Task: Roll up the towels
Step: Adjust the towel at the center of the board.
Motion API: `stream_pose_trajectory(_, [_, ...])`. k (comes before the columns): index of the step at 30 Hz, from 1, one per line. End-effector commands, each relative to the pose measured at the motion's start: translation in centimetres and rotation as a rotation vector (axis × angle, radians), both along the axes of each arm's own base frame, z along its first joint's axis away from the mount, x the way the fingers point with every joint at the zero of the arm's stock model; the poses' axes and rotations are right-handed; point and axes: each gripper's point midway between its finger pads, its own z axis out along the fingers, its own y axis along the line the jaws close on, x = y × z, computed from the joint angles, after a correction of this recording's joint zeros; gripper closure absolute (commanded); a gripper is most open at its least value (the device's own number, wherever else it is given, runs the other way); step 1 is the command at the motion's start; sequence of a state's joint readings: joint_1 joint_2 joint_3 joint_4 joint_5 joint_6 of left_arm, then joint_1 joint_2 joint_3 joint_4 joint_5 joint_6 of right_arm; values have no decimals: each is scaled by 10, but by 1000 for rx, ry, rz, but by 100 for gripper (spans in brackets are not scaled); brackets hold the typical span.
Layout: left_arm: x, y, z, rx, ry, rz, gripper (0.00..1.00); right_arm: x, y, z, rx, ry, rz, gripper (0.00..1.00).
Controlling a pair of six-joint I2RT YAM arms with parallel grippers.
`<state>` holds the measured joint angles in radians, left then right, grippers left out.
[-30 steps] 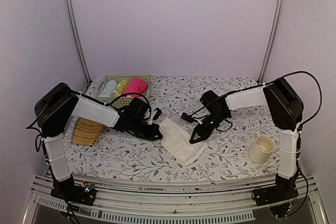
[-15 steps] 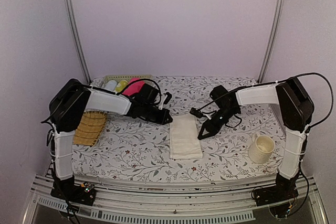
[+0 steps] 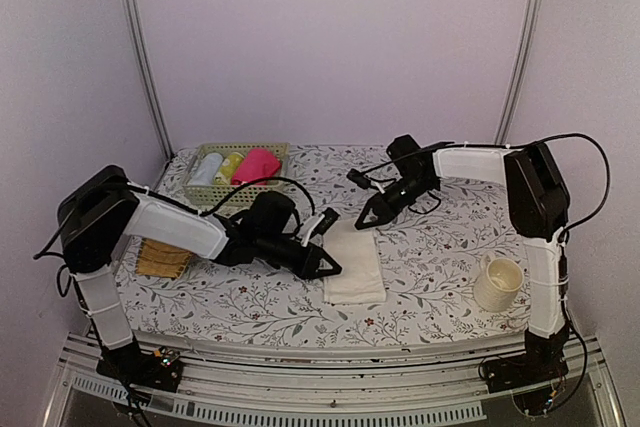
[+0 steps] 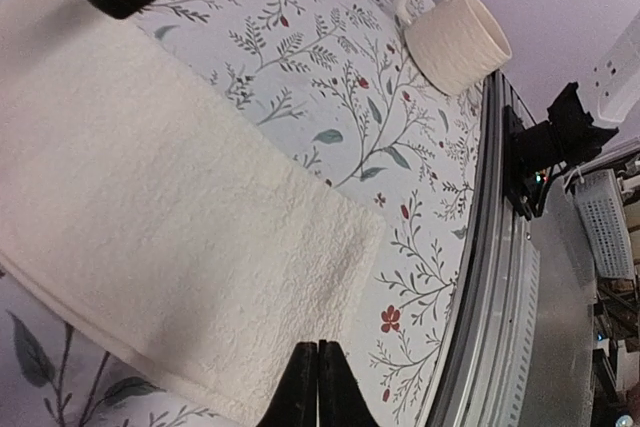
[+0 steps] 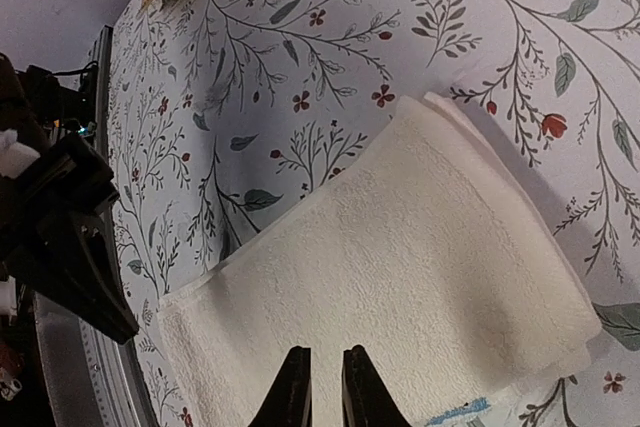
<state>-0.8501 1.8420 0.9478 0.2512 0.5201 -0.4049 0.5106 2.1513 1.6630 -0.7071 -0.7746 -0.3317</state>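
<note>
Basket (image 3: 245, 146) holding pink towel (image 3: 257, 164) shows only from above.

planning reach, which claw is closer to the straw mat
Left. The left claw is at the cream towel's left edge, on the straw mat's side; the right claw is at the towel's far edge, farther off.

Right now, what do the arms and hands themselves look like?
The left arm and right arm match: white links between bulky black joints, loose black cables looping alongside. The left hand and right hand are black, with two slim pointed fingers each.
</note>
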Motion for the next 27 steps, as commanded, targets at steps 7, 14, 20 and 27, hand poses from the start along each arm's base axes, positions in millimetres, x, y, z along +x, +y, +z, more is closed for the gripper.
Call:
stream_pose_trajectory(7, [-41,-15,-66,36,83,-126,96,30,-13,-61,-91,139,-124,86])
stream_pose_trajectory(14, [-34,-9,-99,124,89,-95,97,51,-31,-108,-169,191,-206,87])
stream_pose_trajectory(20, [-3,-12,-96,166,6,-51,97,74,-32,-112,-182,141,-230,87])
stream_pose_trajectory(27, [33,-22,-41,100,-120,-47,94,83,-34,-85,-168,87,-235,85])
